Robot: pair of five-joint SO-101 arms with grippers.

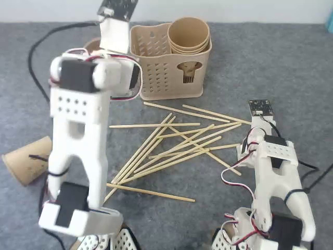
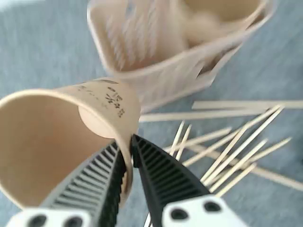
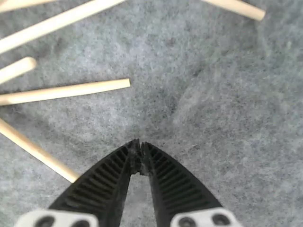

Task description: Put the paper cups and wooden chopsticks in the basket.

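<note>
Closest in, the right claw (image 3: 140, 144) hangs clenched on nothing, tips just above the bench (image 3: 227, 94), with chopsticks (image 3: 66, 90) beside it. The left claw (image 2: 128, 141) is pinched on the wall of a cup (image 2: 52, 137) at its rim, one jaw inside and one outside, the mouth tilted sideways, just beside the basket (image 2: 156, 71). I judge the cup light and easily crushed, so a soft grip at the rim suits it. Mid-bench the chopsticks (image 1: 177, 143) lie criss-crossed. They look stiff, thin and prone to roll, and are best taken near the middle. A fallen cup (image 1: 26, 159) lies on its side well to the left. Farther off, the basket holds a stack (image 1: 189, 34) of cups in one compartment. Its tall wall is what I must clear.
</note>
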